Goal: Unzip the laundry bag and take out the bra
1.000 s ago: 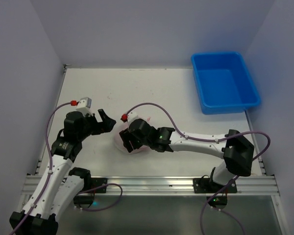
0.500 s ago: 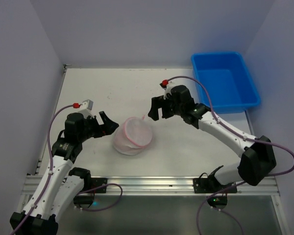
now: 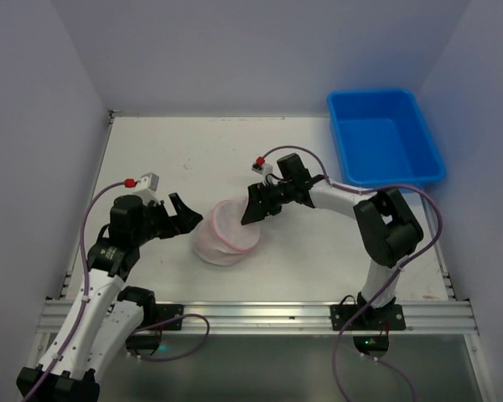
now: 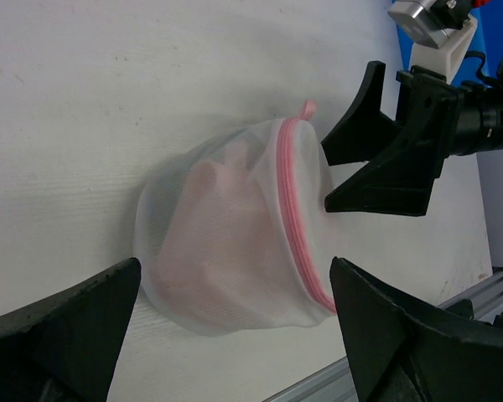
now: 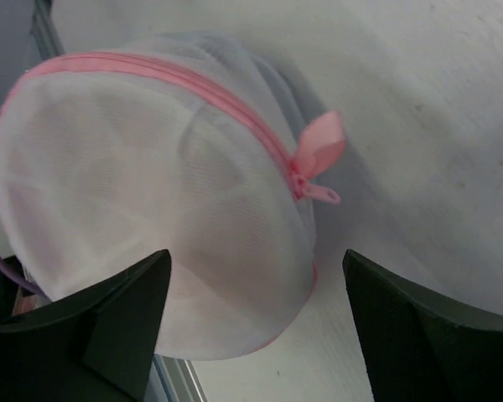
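The laundry bag (image 3: 228,233) sits on the tabletop (image 3: 176,151) about midway between the left and right edges and closer to the near edge. It is a domed white mesh pouch tipped on its side, with its pink zipper (image 5: 163,74) running round the rim. The visible stretch of zipper looks closed, and its pink pull tab (image 5: 320,144) sticks out on the side facing the right arm. Through the mesh the bra (image 4: 222,243) shows as a pale pink mass, wholly inside.

The right gripper (image 3: 253,209) is spread wide and holds nothing. Its fingertips sit just beside the bag's rim near the pull tab, and whether they touch the mesh cannot be told. The left gripper (image 3: 186,218) is also wide apart and empty, close to the opposite side of the bag without gripping it. The blue bin (image 3: 384,141) stands in the far right corner.
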You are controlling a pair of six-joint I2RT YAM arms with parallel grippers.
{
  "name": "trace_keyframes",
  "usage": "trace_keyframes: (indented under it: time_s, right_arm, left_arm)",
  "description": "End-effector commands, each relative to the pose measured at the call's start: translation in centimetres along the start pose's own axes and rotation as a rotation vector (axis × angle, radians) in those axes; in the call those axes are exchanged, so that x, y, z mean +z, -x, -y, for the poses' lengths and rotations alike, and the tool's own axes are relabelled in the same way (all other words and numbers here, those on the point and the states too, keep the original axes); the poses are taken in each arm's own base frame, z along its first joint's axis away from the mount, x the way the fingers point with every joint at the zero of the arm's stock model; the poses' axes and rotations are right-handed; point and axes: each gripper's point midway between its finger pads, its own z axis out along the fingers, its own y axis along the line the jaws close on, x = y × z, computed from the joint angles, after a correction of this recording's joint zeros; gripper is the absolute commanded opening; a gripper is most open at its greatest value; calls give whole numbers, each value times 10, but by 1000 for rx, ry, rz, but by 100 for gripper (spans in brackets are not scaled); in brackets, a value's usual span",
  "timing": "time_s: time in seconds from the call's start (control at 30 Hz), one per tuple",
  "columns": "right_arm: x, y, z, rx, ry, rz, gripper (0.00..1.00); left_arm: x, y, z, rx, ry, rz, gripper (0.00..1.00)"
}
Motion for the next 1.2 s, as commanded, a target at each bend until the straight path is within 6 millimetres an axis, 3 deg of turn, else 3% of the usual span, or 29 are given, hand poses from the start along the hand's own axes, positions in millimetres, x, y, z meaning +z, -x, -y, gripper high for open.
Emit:
trace_keyframes:
  time_s: [0.0, 0.03, 0.1, 0.13, 0.2, 0.23, 0.27, 0.3, 0.37, 0.53, 0.6, 0.63, 0.67, 0.77, 0.83, 0.87, 1.0, 1.17]
  right_arm:
    - [-4, 28, -42, -109, 213, 60, 80]
    - [-5, 28, -43, -96, 214, 58, 58]
    - [-5, 35, -44, -111, 208, 82, 36]
    - [-6, 36, -42, -105, 191, 88, 14]
    - [-13, 41, -40, -114, 132, 125, 0]
    - [-17, 48, -32, -101, 55, 165, 0]
    - [-29, 55, -39, -115, 24, 212, 0]
    - [-33, 49, -35, -93, -8, 227, 0]
    - [-46, 57, -29, -23, -103, 326, 0]
    - [-81, 40, -38, 137, -220, 580, 0]
    - [-79, 23, -35, 216, -297, 640, 0]
    - [-82, 21, -43, 234, -289, 668, 0]
    - [-76, 12, -51, 252, -283, 668, 0]
    - [-67, -11, -49, 411, -305, 701, 0]
    - [-65, -15, -47, 480, -330, 754, 0]
    - [-59, -18, -57, 473, -315, 746, 0]
    - [-53, -10, -69, 511, -289, 762, 0]
    - [-53, -4, -72, 546, -273, 785, 0]
  left_arm:
    - [-4, 1, 3, 6, -6, -8, 98]
    - [-3, 2, 3, 9, -8, -6, 98]
    - [-2, 3, 3, 7, -7, -7, 98]
    - [-2, 4, 4, 9, -10, -2, 98]
    - [-1, 7, 5, 3, -9, 5, 98]
    - [-1, 9, 6, 2, -12, 8, 98]
    - [-1, 11, 7, -1, -10, 13, 98]
    - [0, 12, 7, -7, -10, 15, 98]
    - [1, 14, 7, -12, -9, 21, 98]
    - [8, 13, 8, -58, -10, 7, 98]
    - [12, 10, 13, -91, -38, 1, 97]
    - [13, 10, 15, -102, -46, 3, 97]
    - [14, 7, 19, -111, -61, -4, 95]
    - [19, -3, 32, -144, -107, -17, 93]
    - [24, -7, 35, -179, -113, -15, 92]
    - [26, -10, 36, -192, -115, -21, 91]
    - [35, -29, 37, -286, -114, -43, 90]
    - [42, -57, 29, -379, -106, -61, 85]
